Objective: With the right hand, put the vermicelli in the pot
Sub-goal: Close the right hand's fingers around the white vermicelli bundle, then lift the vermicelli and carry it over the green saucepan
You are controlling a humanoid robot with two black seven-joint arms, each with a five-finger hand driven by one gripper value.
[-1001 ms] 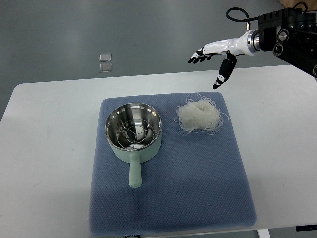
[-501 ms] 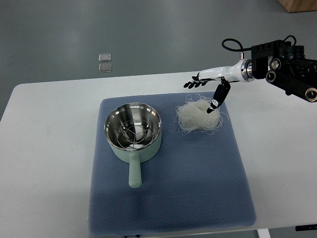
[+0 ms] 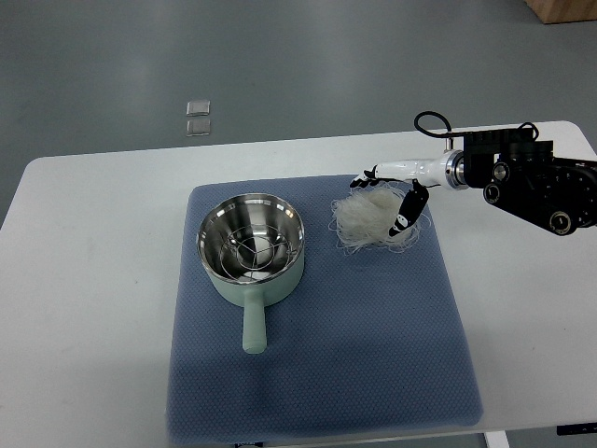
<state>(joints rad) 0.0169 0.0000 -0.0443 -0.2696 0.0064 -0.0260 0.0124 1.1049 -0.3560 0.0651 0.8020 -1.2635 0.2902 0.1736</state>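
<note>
A white table (image 3: pixel 84 280) carries a blue mat (image 3: pixel 373 355) that covers most of its middle. On the mat's left half stands one pot (image 3: pixel 251 245), pale green outside and shiny steel inside, with a wire rack lying in its bottom and its handle pointing toward the near edge of the table. On the mat's far right part lies one loose white nest of vermicelli (image 3: pixel 373 217), apart from the pot, with a strip of bare mat between them. Nothing stands between the two. Beyond the far edge of the table, on the grey floor (image 3: pixel 280 65), lie two small clear square pieces (image 3: pixel 198 118), one just behind the other. A brown corner of a box (image 3: pixel 564 9) shows at the upper right corner of the view.

One arm is in view: the right arm (image 3: pixel 522 177) comes in from the right edge, low over the table, its black wrist block beside the mat's right edge. The right hand (image 3: pixel 387 196) reaches leftward over the vermicelli. Its fingers (image 3: pixel 366 177) stretch along the far side of the nest and the thumb (image 3: pixel 405 213) hangs down into the near right side, so the hand is spread around the strands and not closed; I cannot tell whether any strands are pinched.
</note>
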